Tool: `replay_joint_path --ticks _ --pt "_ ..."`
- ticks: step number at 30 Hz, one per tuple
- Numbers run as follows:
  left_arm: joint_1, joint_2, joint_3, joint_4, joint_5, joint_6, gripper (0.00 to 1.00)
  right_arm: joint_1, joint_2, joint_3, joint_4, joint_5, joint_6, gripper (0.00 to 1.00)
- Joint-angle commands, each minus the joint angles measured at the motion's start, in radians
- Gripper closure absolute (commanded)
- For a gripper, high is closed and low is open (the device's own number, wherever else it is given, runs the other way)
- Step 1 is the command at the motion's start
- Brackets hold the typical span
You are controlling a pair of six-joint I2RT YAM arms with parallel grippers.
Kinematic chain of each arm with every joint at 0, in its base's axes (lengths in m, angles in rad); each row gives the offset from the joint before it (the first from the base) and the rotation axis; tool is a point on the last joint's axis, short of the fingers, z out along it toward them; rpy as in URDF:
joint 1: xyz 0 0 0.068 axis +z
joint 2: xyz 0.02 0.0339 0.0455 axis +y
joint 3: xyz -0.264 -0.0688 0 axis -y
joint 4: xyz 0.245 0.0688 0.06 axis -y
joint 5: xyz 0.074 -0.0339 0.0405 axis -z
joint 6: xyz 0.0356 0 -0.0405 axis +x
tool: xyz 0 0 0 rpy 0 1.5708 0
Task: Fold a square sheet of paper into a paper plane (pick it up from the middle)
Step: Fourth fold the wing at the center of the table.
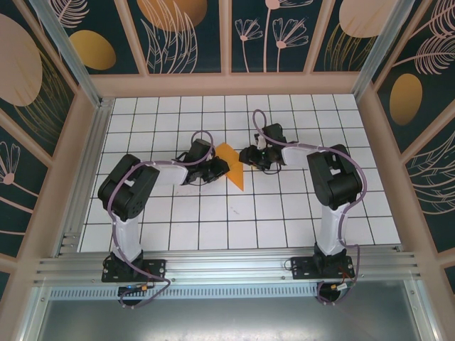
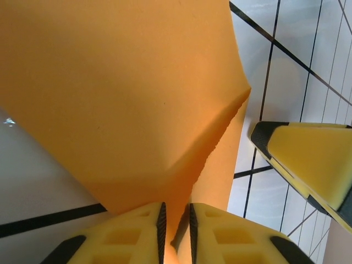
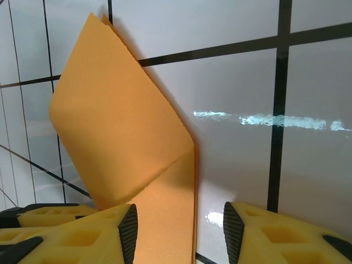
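Orange paper sheet (image 1: 231, 165), partly folded, is lying mid-table on the white grid table (image 1: 213, 213), btwn both arms. L gripper (image 2: 175, 220) is closing on the sheet's edge: yellow pads nearly touching, paper in the slit, creased flap rising above them. R gripper (image 3: 179, 220) is sitting just right of the sheet, jaws standing apart at mid width, clamping nothing; a strip of paper is running btwn its pads, loose. One flap is tilting up off the tiles.
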Motion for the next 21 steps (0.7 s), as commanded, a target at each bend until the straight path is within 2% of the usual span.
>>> replay_joint_path --ticks 1,6,13,16,21 --pt "-0.005 0.023 0.026 0.027 0.015 0.015 0.86 -0.018 -0.055 -0.041 0.063 -0.047 0.045 0.50" --pt "-0.005 0.013 0.047 -0.021 0.022 0.108 1.00 -0.033 -0.154 -0.108 0.094 -0.027 0.063 0.45" --pt "-0.005 -0.010 0.092 -0.239 0.058 0.443 1.00 -0.056 -0.326 -0.256 0.094 0.006 0.032 0.32" --pt "-0.004 -0.008 0.105 -0.317 0.117 0.575 1.00 -0.059 -0.376 -0.314 0.079 -0.008 0.012 0.27" --pt "-0.002 -0.006 0.112 -0.339 0.170 0.629 1.00 -0.056 -0.417 -0.419 0.123 -0.109 0.030 0.26"
